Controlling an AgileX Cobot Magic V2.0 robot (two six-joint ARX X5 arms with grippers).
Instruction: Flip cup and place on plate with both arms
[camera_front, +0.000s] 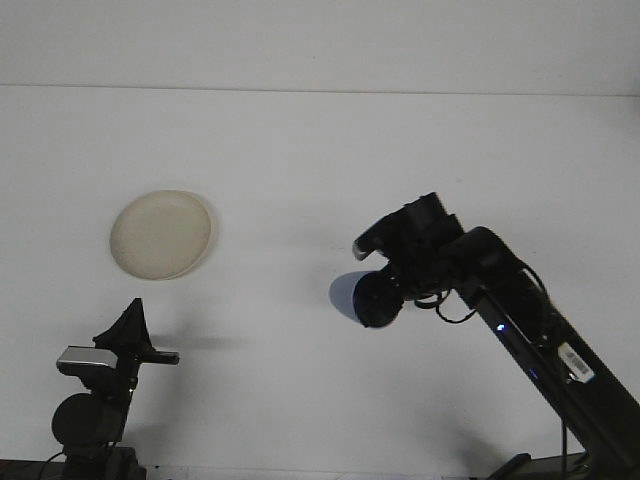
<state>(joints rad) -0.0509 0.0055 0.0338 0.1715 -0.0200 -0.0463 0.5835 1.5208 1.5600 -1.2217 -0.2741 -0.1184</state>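
Observation:
A cream plate (161, 234) lies flat on the white table at the left. A blue cup (344, 294) hangs above the table's middle, right of the plate, tipped on its side with only its left part showing. My right gripper (370, 298) is shut on the cup and hides most of it, with the arm reaching in from the lower right. My left gripper (130, 322) points level toward the back near the bottom left corner, below the plate and well apart from it, holding nothing.
The white table (300, 150) runs to a back edge near the top of the view. The right arm's links and cables (540, 330) cross the lower right.

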